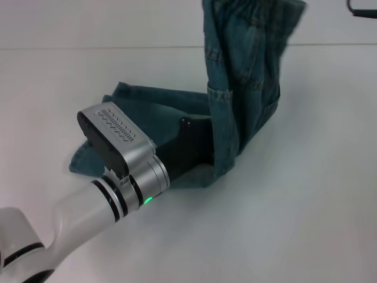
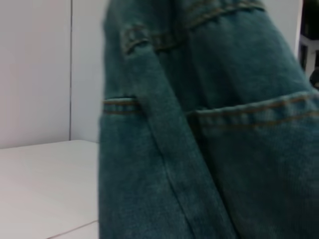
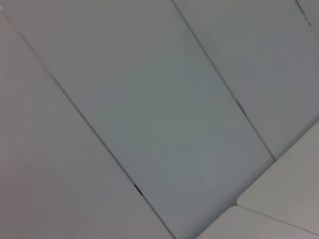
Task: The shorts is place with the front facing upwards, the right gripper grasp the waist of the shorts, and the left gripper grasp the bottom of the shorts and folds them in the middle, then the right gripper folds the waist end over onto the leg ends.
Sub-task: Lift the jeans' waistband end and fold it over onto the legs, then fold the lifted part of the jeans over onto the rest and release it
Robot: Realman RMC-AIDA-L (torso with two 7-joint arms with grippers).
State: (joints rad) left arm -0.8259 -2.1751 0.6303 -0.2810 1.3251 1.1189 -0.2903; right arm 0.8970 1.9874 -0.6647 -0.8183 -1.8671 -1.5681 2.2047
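Note:
The blue denim shorts (image 1: 247,76) are partly raised: the waist end rises steeply past the top edge of the head view, while the leg ends (image 1: 147,103) lie flat on the white table (image 1: 306,206). My left gripper (image 1: 200,144) reaches low over the flat leg part, its black body running up against the hanging fabric, which hides its tips. In the left wrist view the denim (image 2: 209,139) fills most of the picture, showing a pocket seam and a belt loop. My right gripper is out of view; its wrist view shows pale wall panels and a bit of the white table.
My silver left forearm (image 1: 112,194) crosses the table's near left. A dark object (image 1: 362,7) shows at the top right corner. A table corner (image 3: 284,204) shows in the right wrist view.

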